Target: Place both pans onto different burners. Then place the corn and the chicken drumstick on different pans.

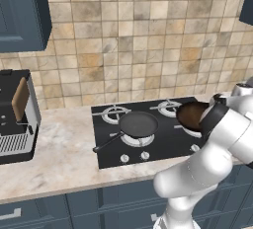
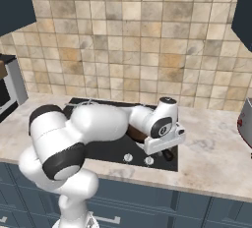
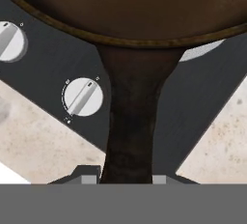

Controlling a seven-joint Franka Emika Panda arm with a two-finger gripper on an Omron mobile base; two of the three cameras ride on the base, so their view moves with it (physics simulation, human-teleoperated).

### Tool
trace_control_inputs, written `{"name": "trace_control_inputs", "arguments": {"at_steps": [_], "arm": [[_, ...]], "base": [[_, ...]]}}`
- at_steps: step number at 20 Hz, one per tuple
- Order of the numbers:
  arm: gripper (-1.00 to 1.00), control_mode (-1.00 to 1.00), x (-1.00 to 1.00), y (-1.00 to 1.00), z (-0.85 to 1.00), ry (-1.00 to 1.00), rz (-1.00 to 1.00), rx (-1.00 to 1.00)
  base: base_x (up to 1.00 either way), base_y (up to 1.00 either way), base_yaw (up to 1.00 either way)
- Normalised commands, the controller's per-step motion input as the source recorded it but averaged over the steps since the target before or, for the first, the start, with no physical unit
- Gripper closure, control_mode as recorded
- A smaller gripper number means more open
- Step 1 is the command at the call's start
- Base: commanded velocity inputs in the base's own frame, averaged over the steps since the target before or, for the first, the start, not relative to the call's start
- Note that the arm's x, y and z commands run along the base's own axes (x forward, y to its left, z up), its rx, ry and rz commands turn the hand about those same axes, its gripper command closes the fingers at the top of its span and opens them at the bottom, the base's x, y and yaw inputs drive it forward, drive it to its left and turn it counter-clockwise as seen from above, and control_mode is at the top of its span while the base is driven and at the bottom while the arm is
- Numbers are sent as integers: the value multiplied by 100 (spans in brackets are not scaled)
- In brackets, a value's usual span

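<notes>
Two pans (image 1: 138, 124) sit on the black cooktop (image 1: 163, 146).

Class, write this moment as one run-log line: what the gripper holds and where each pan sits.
gripper: shut on brown pan handle | brown pan: over right front burner | black pan: on left front burner, stove | food: not yet placed

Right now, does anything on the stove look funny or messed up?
Nothing stands out. The dark grey-black frying pan sits flat on a front burner of the flat black cooktop, and the reddish-brown frying pan is level, its long handle between the gripper tips. Nothing looks spilled.
</notes>
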Motion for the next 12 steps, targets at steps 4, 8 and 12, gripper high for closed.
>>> {"name": "trace_control_inputs", "arguments": {"at_steps": [4, 8, 12], "arm": [[100, -100, 34, -4, -18, 0, 0, 0], [100, -100, 39, -14, -12, 1, 0, 0], [100, -100, 29, -32, -7, 0, 0, 0]], "base": [[0, 0, 0], [0, 0, 0], [0, 0, 0]]}}
